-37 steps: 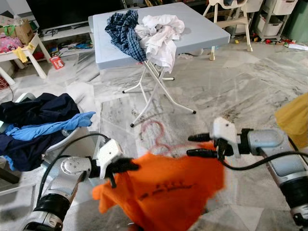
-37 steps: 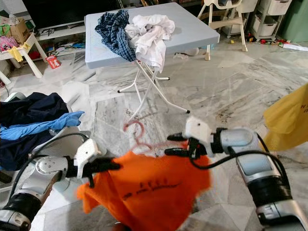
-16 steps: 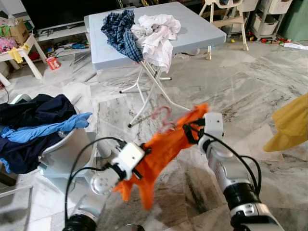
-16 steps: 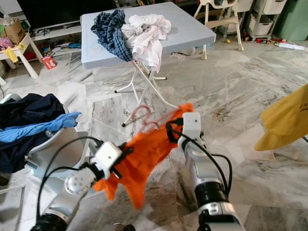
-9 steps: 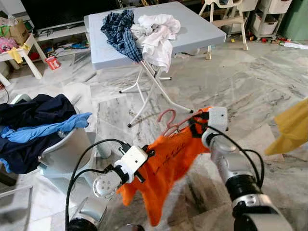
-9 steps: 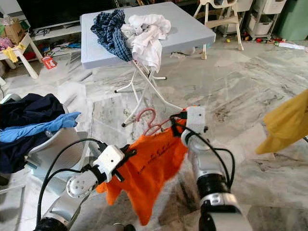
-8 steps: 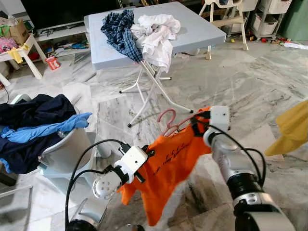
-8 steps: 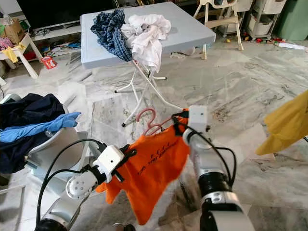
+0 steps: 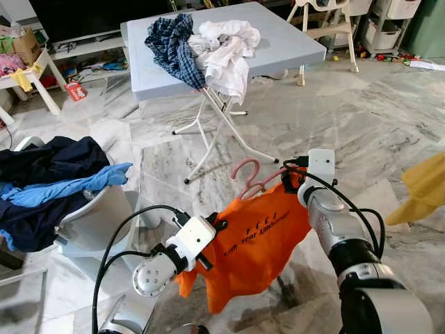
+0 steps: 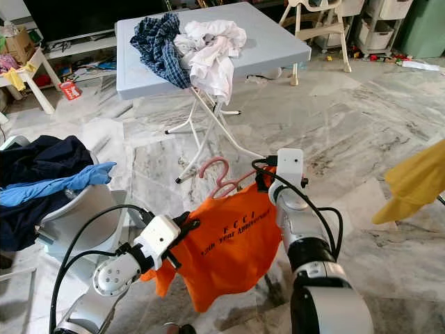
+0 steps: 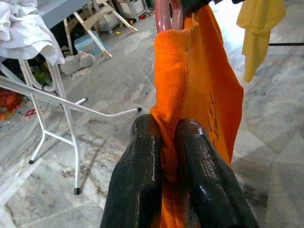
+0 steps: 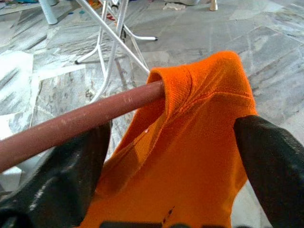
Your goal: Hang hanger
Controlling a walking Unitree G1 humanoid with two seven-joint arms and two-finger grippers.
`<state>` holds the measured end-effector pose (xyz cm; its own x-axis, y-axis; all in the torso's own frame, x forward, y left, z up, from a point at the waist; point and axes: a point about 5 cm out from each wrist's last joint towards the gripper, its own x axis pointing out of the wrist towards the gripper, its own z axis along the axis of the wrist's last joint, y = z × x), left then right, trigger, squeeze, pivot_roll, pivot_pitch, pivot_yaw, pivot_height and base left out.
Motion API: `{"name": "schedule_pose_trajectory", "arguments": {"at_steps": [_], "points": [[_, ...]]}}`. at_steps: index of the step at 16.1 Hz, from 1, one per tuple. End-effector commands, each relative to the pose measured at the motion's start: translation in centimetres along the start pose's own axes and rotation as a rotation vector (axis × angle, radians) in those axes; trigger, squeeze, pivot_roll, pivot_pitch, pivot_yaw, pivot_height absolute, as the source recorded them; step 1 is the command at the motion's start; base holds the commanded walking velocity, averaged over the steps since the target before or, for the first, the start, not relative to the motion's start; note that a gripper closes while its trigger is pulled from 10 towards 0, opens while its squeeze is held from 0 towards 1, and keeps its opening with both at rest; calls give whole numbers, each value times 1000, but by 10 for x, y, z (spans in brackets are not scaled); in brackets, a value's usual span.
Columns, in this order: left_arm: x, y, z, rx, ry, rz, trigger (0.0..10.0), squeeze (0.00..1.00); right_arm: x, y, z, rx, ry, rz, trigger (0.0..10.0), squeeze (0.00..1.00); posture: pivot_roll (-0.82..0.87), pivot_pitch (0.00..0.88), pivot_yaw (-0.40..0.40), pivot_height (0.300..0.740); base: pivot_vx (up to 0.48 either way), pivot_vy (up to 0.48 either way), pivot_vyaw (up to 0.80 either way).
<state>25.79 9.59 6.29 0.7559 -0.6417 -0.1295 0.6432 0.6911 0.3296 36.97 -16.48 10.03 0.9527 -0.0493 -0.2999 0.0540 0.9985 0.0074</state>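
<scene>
An orange T-shirt (image 9: 254, 243) with dark lettering hangs on a pink hanger (image 9: 245, 177) between my two arms, above the marble floor. The hanger's hook sticks up from the collar. My left gripper (image 9: 214, 225) is shut on the shirt's near shoulder; in the left wrist view its fingers (image 11: 142, 175) pinch the orange cloth. My right gripper (image 9: 288, 182) is open around the far shoulder. In the right wrist view its fingers (image 12: 71, 185) flank the orange cloth (image 12: 190, 156) and the hanger's arm (image 12: 85, 121) that runs into it.
A grey folding table (image 9: 285, 42) with a plaid and a white garment stands ahead, its white legs (image 9: 215, 132) splayed toward me. A basket (image 9: 90, 212) piled with dark and blue clothes sits at the left. A yellow garment (image 9: 424, 184) hangs at the right edge.
The shirt has swung round and spread, so its lettering now faces me. My left gripper keeps its hold, and the right one has moved forward and a little down.
</scene>
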Motion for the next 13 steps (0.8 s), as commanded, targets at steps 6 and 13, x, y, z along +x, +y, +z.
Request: {"name": "schedule_pose_trajectory", "arguments": {"at_steps": [6, 13], "points": [[1, 5, 7, 10, -17, 20, 0, 0, 4, -1, 9, 8, -32, -7, 0, 267, -35, 30, 72, 740, 0, 0, 0], [2, 10, 7, 13, -11, 23, 0, 0, 3, 13, 11, 9, -38, 193, 6863, 0, -41, 30, 76, 740, 0, 0, 0]]}}
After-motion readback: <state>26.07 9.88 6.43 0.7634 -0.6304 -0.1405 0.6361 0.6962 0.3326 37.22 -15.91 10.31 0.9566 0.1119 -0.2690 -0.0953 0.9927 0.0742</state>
